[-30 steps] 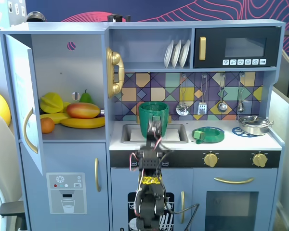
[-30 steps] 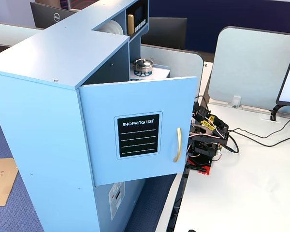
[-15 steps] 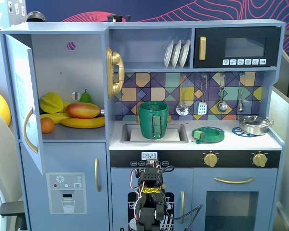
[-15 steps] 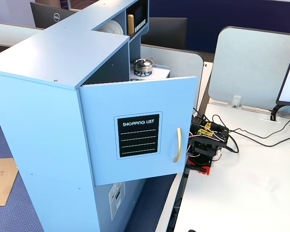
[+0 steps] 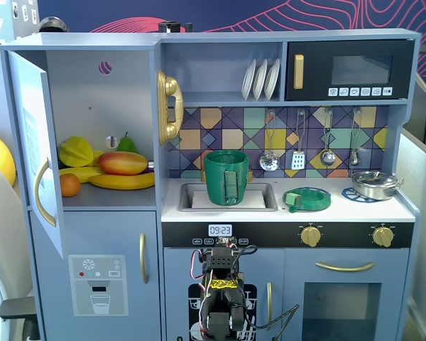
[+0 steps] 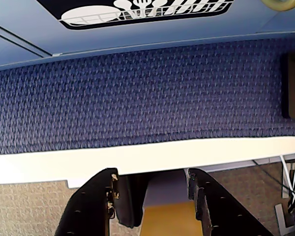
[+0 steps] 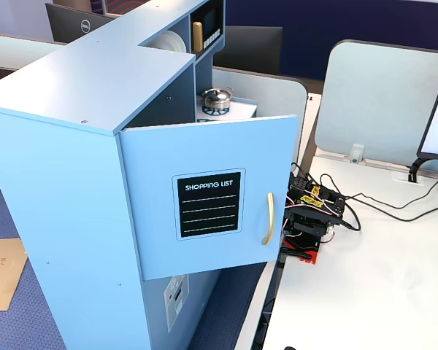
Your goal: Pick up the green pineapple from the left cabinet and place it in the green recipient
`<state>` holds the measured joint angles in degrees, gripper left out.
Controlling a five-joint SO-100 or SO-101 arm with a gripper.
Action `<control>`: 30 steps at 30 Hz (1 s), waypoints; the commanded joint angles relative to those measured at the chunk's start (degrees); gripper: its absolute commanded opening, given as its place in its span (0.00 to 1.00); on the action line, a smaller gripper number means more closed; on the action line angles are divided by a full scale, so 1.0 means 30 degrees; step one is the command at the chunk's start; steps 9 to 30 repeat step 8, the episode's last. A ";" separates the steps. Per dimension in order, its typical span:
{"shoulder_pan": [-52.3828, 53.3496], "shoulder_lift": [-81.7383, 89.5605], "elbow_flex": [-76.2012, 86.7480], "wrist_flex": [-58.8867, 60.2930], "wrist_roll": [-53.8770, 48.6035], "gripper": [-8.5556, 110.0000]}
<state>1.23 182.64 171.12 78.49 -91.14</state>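
- With the arm folded low in front of the toy kitchen, we see its gripper in the wrist view with the two fingers apart and nothing between them.
- We note that the wrist view looks down past the fingers onto blue carpet and a white table edge, with the kitchen's lower front along the top.
- We cannot find the pineapple in any view; whether it sits inside the pot we cannot tell.
- We see the pot upright in the sink, its strap handle facing the camera.
- We find the cabinet at the left of the front fixed view, door swung open, purple dot on the back wall.
- On its shelf we see a mango, a banana, an orange, a yellow fruit and a pear behind.
- We see a flat green dish right of the sink and a steel pan further right.
- From the side fixed view we see the door hiding the shelf, and the arm low on the white table.
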 commanded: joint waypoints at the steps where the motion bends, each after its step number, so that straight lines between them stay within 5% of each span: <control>1: -0.0176 -0.0176 0.0205 0.3135 0.0791 0.13; 6: -0.0146 -0.0176 0.0205 0.3105 0.1523 0.21; 30: -0.0586 -0.0176 0.0205 0.3105 0.1523 0.21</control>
